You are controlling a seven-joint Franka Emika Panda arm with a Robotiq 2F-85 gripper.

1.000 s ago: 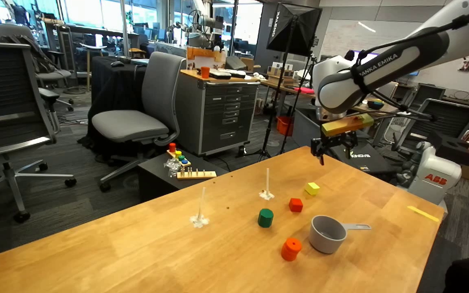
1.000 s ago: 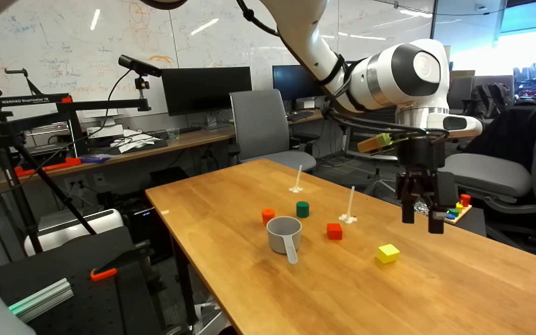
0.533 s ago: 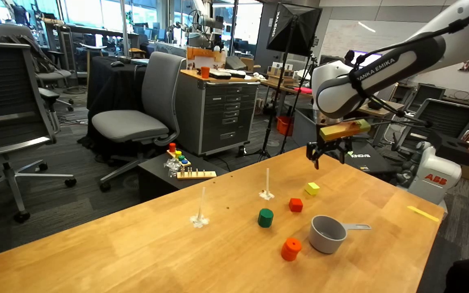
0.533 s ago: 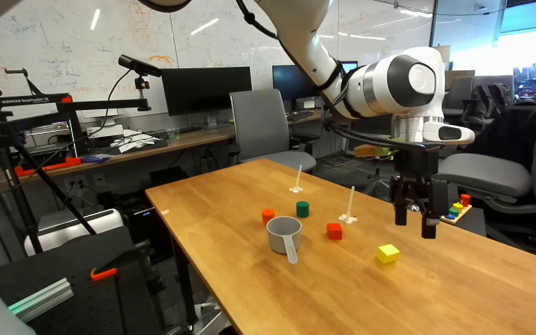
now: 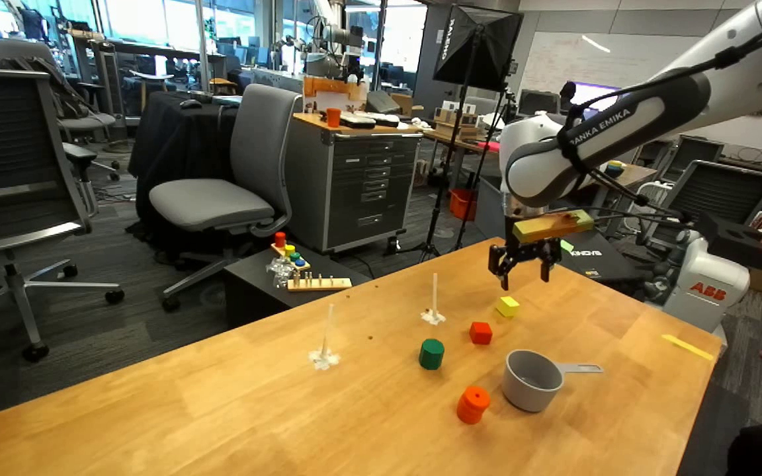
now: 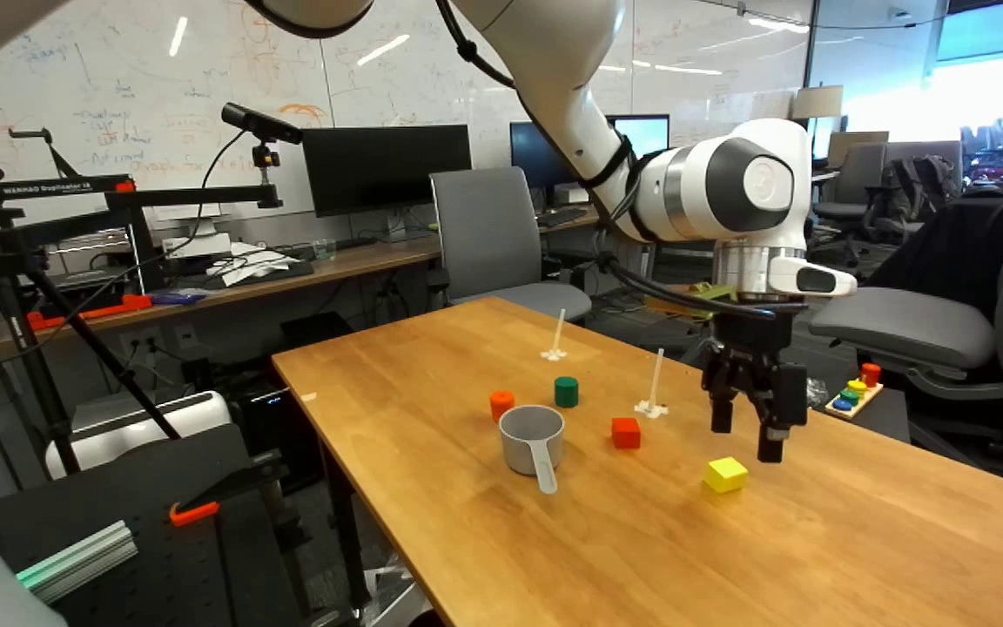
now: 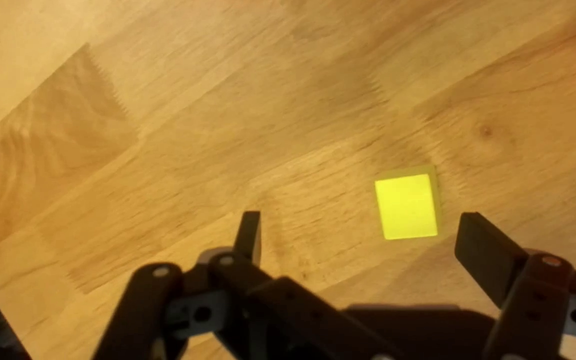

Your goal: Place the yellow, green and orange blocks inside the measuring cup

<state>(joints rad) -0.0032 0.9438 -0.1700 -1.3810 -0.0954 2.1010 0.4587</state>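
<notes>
The yellow block (image 5: 507,306) sits on the table, and also shows in an exterior view (image 6: 725,475). In the wrist view the yellow block (image 7: 407,206) lies just ahead of the fingertips, nearer the right finger. My gripper (image 7: 360,220) is open and empty, and hovers above the table near the yellow block in both exterior views (image 5: 525,281) (image 6: 745,442). The green cylinder block (image 5: 431,354) stands beyond the red cube. The orange block (image 5: 473,404), a round stacked shape, stands beside the grey measuring cup (image 5: 532,381). The cup's handle (image 6: 543,466) points away from the orange block.
A red cube (image 5: 481,333) sits between the yellow and green blocks. Two thin upright sticks (image 5: 434,297) (image 5: 328,337) are fixed to the wooden table (image 5: 235,410). A low black stand (image 5: 255,284) beside the table holds toy pegs and small coloured pieces.
The open gripper has moved down and closer to the yellow block, shifting left in both exterior views. The blocks and the cup have not moved.
</notes>
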